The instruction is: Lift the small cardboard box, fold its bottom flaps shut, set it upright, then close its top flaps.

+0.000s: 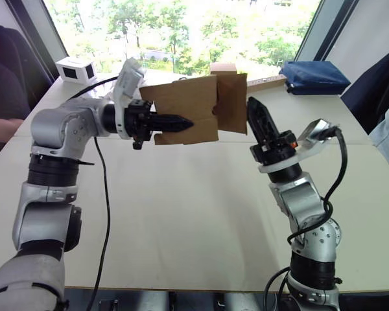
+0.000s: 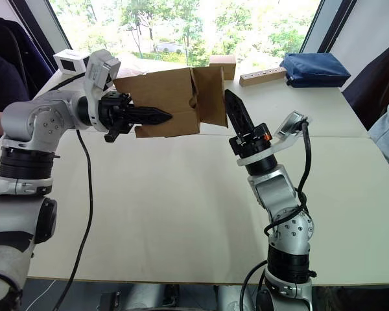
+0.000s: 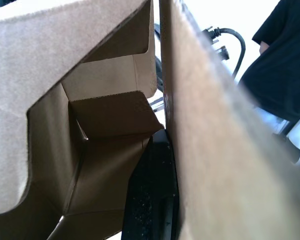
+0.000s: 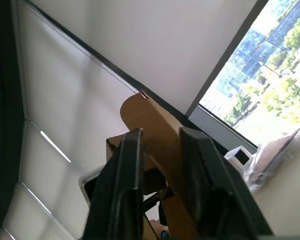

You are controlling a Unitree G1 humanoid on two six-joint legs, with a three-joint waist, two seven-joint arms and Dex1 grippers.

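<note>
The small cardboard box [image 1: 188, 110] is plain brown, unprinted, its inner faces a duller brown in the left wrist view. The left gripper [image 1: 181, 122] and right gripper [image 1: 254, 110] have black fingers on silver-grey arms; the right gripper carries an orange-red mark by its wrist. The tabletop [image 1: 181, 214] is pale cream. A navy blue pouch [image 1: 313, 76] lies at the far edge, beside a tan block [image 2: 262, 77] with dark spots. A tan cardboard cube [image 2: 223, 65] sits by the window, and a white device [image 1: 76, 69] has a dark front
</note>
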